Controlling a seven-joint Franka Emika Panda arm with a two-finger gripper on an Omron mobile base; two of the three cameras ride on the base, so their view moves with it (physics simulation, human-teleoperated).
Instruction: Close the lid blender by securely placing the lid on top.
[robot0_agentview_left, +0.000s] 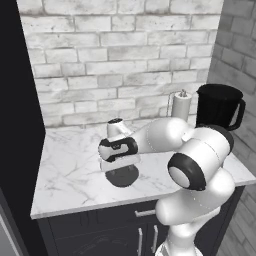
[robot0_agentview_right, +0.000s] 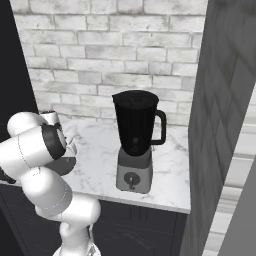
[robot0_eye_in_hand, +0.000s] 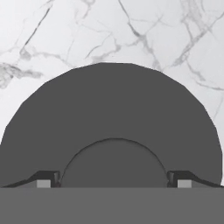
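The claw (robot0_eye_in_hand: 113, 181) is hanging right over the lid (robot0_eye_in_hand: 109, 127), pointing straight down at it, and its two dark fingertips (robot0_eye_in_hand: 43, 179) are standing wide apart, one each side of the raised round centre of the disc. Whether they are touching the lid's surface, I cannot tell. In the left base view the claw (robot0_agentview_left: 120, 167) is sitting just above the lid (robot0_agentview_left: 121, 176), which is lying flat on the marble bench (robot0_agentview_left: 70, 165), toward the near middle. Well off to the right the blender (robot0_agentview_right: 136, 140) is standing upright on the bench, its black jar open at the mouth, the inside too dark to read. Just left of the blender (robot0_agentview_left: 219, 106), the paper-towel roll (robot0_agentview_left: 181, 105) is standing against the brick wall (robot0_agentview_left: 120, 55).
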